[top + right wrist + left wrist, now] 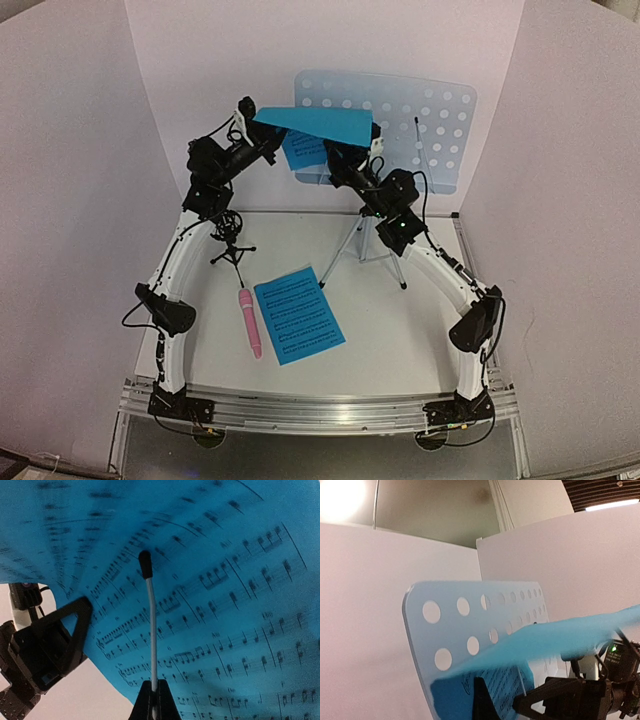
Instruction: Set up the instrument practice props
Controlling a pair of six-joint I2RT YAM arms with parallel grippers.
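**Paper first: seating the raised page [318, 122] on the music stand [430, 110]**

The raised page hangs in front of the stand's pale-blue perforated desk. It is bowed into an arch between the two arms, and its printed lower part appears to lie against the desk's left half. The left hand [244, 113] is clenched on the page's left corner. The right hand [376, 138] is clenched at the opposite corner. In its wrist view a thin white rod [152, 630] with a black tip rises from between its fingertips, in front of the notes. I cannot tell whether it pinches the rod, the paper or both.

To do this step well, I judge, the hands should draw apart just enough to take out the arch. They should then lower the bottom edge to the desk's lower edge and lay the sheet flat before either lets go. A limp sheet may curl forward or slide off, and a hard push could tip the silver tripod [360, 245].

On the worktop [400, 320] lie the second page [298, 314] and the pink microphone [248, 323] just beside it. The black mic holder [232, 246] stands near them.
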